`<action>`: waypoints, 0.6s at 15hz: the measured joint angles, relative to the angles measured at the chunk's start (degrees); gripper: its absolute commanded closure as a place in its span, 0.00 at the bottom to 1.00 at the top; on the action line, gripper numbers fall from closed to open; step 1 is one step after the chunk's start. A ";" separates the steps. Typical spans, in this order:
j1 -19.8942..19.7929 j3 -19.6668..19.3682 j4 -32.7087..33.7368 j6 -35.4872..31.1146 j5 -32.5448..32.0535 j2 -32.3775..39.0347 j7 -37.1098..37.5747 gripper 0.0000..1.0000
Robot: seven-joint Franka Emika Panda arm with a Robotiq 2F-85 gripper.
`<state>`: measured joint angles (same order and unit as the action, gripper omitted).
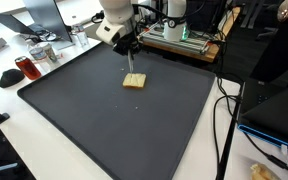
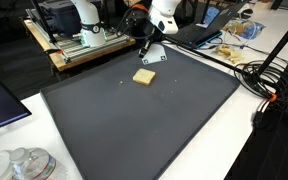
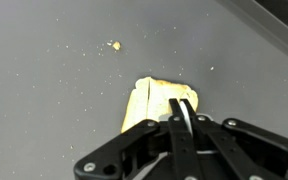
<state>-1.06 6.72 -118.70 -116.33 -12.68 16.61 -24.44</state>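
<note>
The tool (image 1: 132,67), fingers closed on a thin blade, stands tip-down at the bread slice (image 1: 134,81) lying on the dark mat (image 1: 94,120) on the desk (image 1: 14,140); seemingly cutting it; grasping would first need those fingers spread.

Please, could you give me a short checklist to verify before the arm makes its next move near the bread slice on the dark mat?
1. Jaws of the gripper shut on the blade: ok.
2. The bread slice lies flat on the dark mat: ok.
3. Blade touches the slice or hangs just above it: cannot tell.
4. Slice well inside the mat's edges, in both exterior views: ok.
5. Mat clean around the slice: not ok, crumbs lie nearby.
</note>
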 measured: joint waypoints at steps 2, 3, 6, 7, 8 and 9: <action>0.01 0.21 -1.11 -4.25 2.05 -0.21 -0.41 0.99; -0.01 0.20 -1.92 -6.61 3.01 -0.27 -0.50 0.99; -0.71 0.18 -5.41 -14.92 7.87 -0.91 -2.15 0.99; -0.98 0.18 -6.75 -17.66 9.05 -1.30 -2.76 0.99; -1.22 0.18 -8.08 -20.19 10.26 -1.78 -3.45 0.99; -1.40 0.18 -9.30 -22.41 11.42 -2.25 -4.12 0.99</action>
<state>-2.46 6.90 -128.00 -138.75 -1.26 14.36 -28.57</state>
